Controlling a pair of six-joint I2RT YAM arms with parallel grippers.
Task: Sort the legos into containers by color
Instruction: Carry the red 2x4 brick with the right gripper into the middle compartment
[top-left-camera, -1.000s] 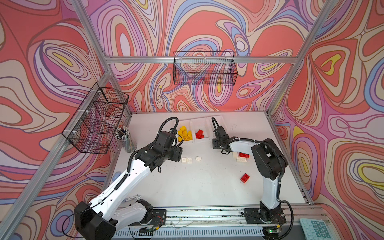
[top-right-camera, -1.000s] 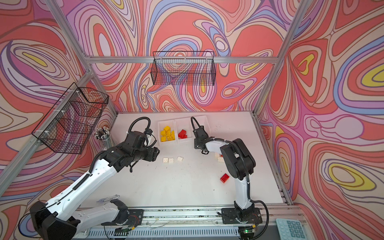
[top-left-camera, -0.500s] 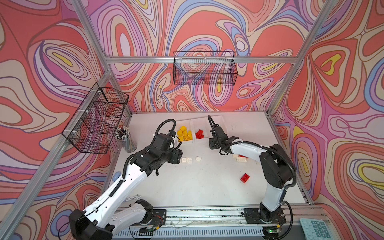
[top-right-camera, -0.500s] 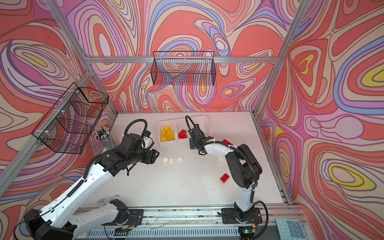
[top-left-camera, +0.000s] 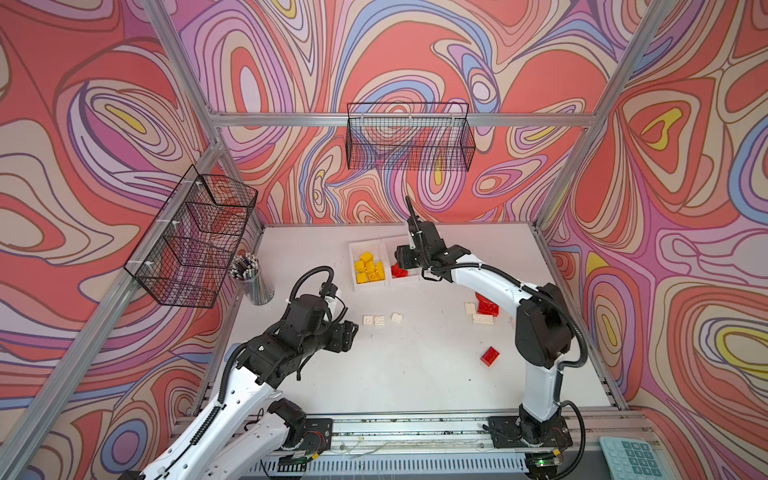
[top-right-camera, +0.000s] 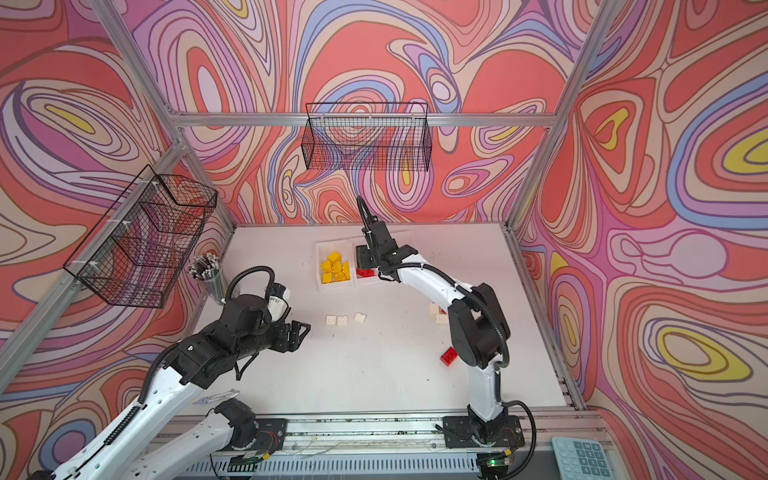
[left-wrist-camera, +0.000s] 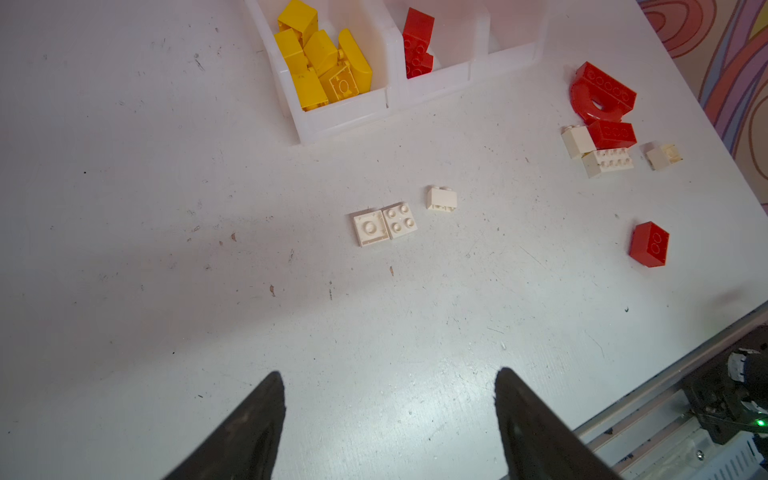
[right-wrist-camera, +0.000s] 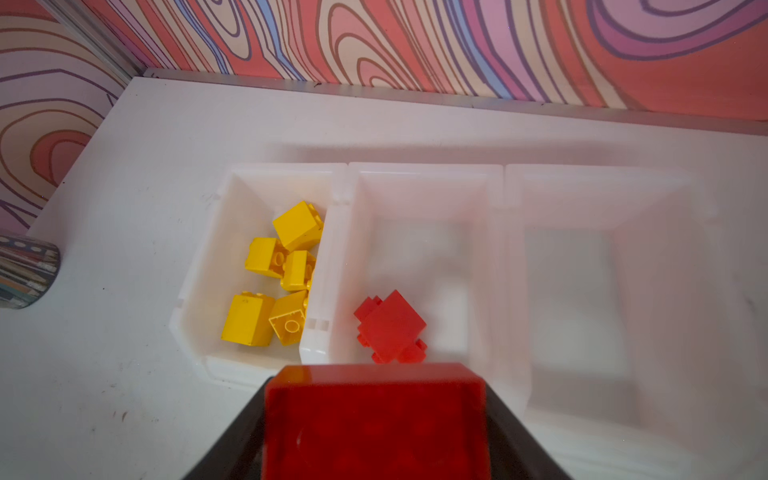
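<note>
**Item:** red brick (right-wrist-camera: 374, 428), pinched lengthwise by the fingers of the right gripper (right-wrist-camera: 376, 386). It hung over the middle container (right-wrist-camera: 419, 172), apparently near the front wall; how far over the opening could not be told. The container row stood at twelve o'clock on the surface (top-left-camera: 415, 374).

**Contents:**
- Middle container: small red bricks (right-wrist-camera: 390, 328) close to the front wall.
- End container (right-wrist-camera: 286, 169) toward eleven o'clock: yellow bricks (right-wrist-camera: 291, 257).
- Third container (right-wrist-camera: 594, 174): empty.

**Hazards, judged:**
- Let go there, the brick could strike the rim or the red pieces below and tumble back out.
- A drift toward eleven o'clock could drop it among the yellow.
- The row looked light, so a finger lowered onto a wall could shove it.

**Left gripper** (left-wrist-camera: 388, 399): fingers spread, nothing between them, over bare surface at nine o'clock.

**Unsorted:**
- Near centre: white pair (left-wrist-camera: 384, 224) and single white brick (left-wrist-camera: 441, 198).
- At three o'clock: red arch (left-wrist-camera: 598, 93) clustered with other red and white pieces.
- At four o'clock: lone red brick (left-wrist-camera: 649, 244).

**Surface:** white, scuffed and speckled.

**Room:**
- Swirl-patterned walls (top-left-camera: 124, 124) on an aluminium frame (top-left-camera: 291, 119).
- Wire baskets at twelve (top-left-camera: 409, 137) and ten o'clock (top-left-camera: 195, 237).
- Pencil cup (top-left-camera: 254, 280) at ten o'clock.
- Calculator (top-left-camera: 627, 455) at five o'clock, beyond the front rail.
</note>
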